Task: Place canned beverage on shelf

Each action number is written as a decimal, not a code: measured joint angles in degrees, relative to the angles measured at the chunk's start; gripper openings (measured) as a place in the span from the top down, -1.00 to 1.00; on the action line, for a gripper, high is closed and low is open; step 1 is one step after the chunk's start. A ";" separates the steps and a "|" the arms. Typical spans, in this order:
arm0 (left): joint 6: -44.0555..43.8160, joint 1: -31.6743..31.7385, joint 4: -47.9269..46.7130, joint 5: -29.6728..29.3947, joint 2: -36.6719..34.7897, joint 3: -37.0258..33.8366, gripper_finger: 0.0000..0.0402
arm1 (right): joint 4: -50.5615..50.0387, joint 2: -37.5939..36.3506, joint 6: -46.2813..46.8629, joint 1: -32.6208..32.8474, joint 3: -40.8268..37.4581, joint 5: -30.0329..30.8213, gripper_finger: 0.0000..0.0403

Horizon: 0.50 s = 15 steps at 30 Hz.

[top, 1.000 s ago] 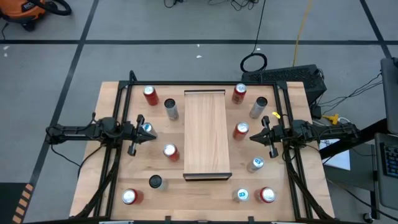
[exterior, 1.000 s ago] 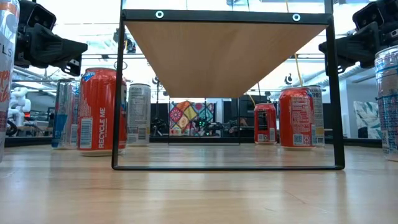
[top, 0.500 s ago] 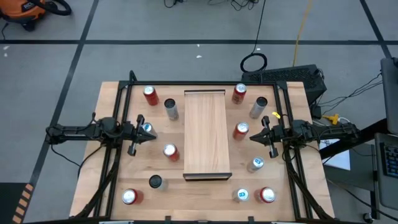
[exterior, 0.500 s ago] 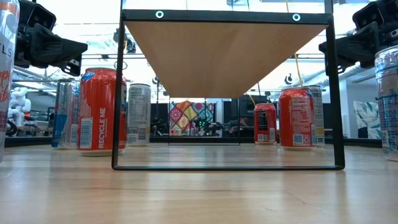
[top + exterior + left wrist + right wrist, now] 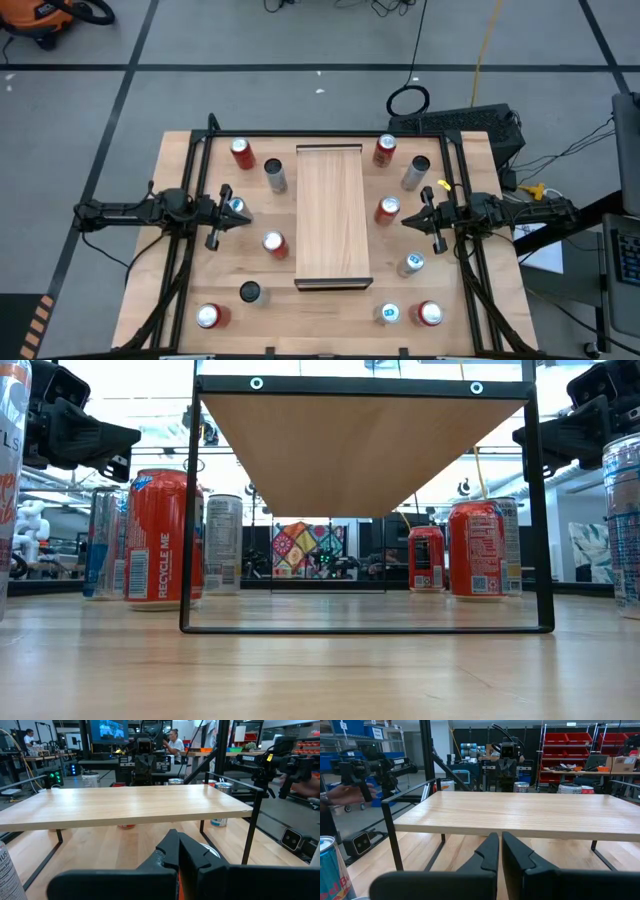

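Both my jaws closed and empty, left gripper and right gripper flanking the bare shelf between them; nearest can just beyond right tips: open wide, grip mid-body.

- orange shop vac parked on the grey floor, far corner past the desk
- black cable coiled in a loop on the floor just behind the desk
- dark keyboard-looking thing right next to that loop
- colourful patterned panel way back in the room, low view
- red storage racks behind everything in the right wrist view
- person in a white top under a big screen
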 joint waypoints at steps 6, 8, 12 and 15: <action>0.00 -0.02 -0.01 -0.01 0.01 0.02 1.00 | -0.01 0.00 0.02 0.00 0.00 0.00 1.00; 0.00 -0.02 -0.02 -0.01 -0.01 0.00 1.00 | 0.00 0.00 0.02 0.00 0.02 0.00 1.00; 0.00 -0.02 -0.01 -0.01 0.01 0.00 1.00 | 0.00 0.00 -1.27 -0.02 0.01 0.00 1.00; 0.00 -0.02 0.00 0.01 0.00 0.02 1.00 | 0.01 0.00 -3.36 -0.02 0.02 0.00 1.00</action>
